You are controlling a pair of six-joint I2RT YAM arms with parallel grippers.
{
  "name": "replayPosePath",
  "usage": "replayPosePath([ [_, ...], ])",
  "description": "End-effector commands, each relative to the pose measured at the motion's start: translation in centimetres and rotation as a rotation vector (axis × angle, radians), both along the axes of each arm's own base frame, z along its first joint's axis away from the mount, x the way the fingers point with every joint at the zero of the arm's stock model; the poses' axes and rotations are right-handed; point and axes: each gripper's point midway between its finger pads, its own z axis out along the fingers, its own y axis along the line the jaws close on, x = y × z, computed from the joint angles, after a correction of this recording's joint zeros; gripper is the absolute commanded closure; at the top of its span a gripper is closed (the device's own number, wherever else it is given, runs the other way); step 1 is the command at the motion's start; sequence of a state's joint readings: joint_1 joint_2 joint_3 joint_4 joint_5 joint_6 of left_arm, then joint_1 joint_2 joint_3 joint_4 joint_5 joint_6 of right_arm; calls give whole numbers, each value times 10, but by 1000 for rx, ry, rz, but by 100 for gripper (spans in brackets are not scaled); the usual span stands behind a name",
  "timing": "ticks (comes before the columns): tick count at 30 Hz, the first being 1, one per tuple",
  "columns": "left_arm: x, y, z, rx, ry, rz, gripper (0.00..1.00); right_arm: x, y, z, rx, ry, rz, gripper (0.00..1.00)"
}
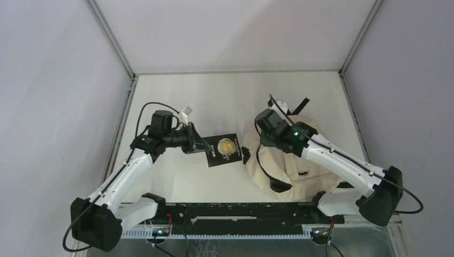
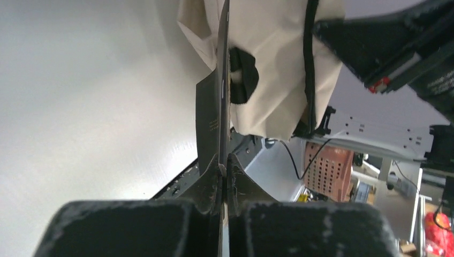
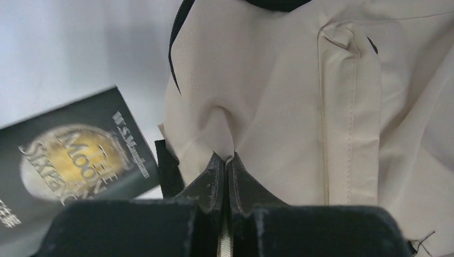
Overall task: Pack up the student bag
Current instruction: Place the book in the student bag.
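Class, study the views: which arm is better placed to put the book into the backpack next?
Left. The left gripper holds the book by its edge, near the backpack; the right gripper only pinches backpack fabric.

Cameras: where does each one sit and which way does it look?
Top external: above and behind, looking down at the table; left arm and right arm show.
Left wrist: on the left arm, looking along the left gripper, shut on the book.
Right wrist: on the right arm, looking along the right gripper, pinching the student bag.
Shared: all three show book and bag.
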State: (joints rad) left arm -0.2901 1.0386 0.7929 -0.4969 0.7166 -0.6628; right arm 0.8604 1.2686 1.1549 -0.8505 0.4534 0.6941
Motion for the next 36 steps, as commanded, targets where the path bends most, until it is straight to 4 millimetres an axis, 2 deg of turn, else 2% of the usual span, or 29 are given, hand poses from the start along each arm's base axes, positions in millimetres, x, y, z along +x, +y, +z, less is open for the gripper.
replayPosePath([
  [1,3,-24,27,-83,-57,-46,100,9,3,18,131,-25,18,91],
  [4,6,-24,25,-72,-59,-31,100,7,3,7,151,9,32,81],
  [12,8,-21,16,-44,-42,-20,100,8,13,-29,214,88,52,84],
  [13,8,-21,17,-43,-45,-19,100,9,14,-31,218,95,50,89],
  [14,8,-21,18,-44,-47,-19,100,9,14,-33,220,99,46,100],
  [17,7,-22,26,-58,-58,-23,100,10,15,-22,250,70,50,100],
  [21,5,-25,38,-80,-78,-32,100,11,9,14,331,-22,65,100],
  [26,1,-42,52,-144,-81,-85,100,10,-4,43,399,-76,58,100],
  [32,0,-70,77,-268,-64,-146,100,7,-10,50,410,-94,49,100],
  [36,6,-82,79,-264,-64,-162,100,6,-11,50,409,-91,44,100],
])
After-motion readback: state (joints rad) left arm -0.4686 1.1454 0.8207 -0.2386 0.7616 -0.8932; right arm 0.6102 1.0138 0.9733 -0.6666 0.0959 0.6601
